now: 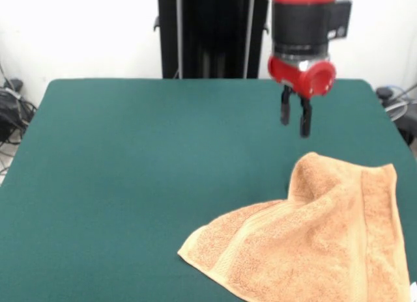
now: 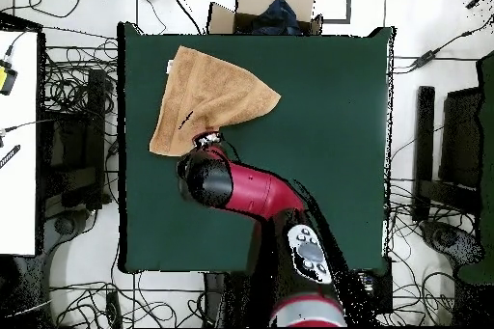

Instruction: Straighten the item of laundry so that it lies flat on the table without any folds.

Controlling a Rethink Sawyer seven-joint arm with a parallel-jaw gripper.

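The towel [image 1: 313, 240] lies at the near right part of the green bench [image 1: 130, 185] in the front view, and its lower part is cut off by the picture's border there, so its full outline shows only from overhead. It is not flat: it forms a rough triangle with one corner pointing toward the bench's middle, a raised hump at its far side, and a woven band running down its right part. From overhead a dark crease crosses the cloth [image 2: 207, 98].

Beyond the hump, the end effector [image 1: 295, 116] hangs above the bench, clear of the cloth in the front view. Its two dark fingers [image 1: 305, 120] stand apart, almost fully open, and nothing is held between them. From overhead the arm's red and black wrist covers the tips, so contact with the towel's edge cannot be judged from that view.

Farther back stands a dark frame [image 1: 212, 32] against the white wall. Overhead, a cardboard box [image 2: 265, 7] sits just past the bench's far edge, and cables [image 2: 72, 103] sprawl over the floor beside it.
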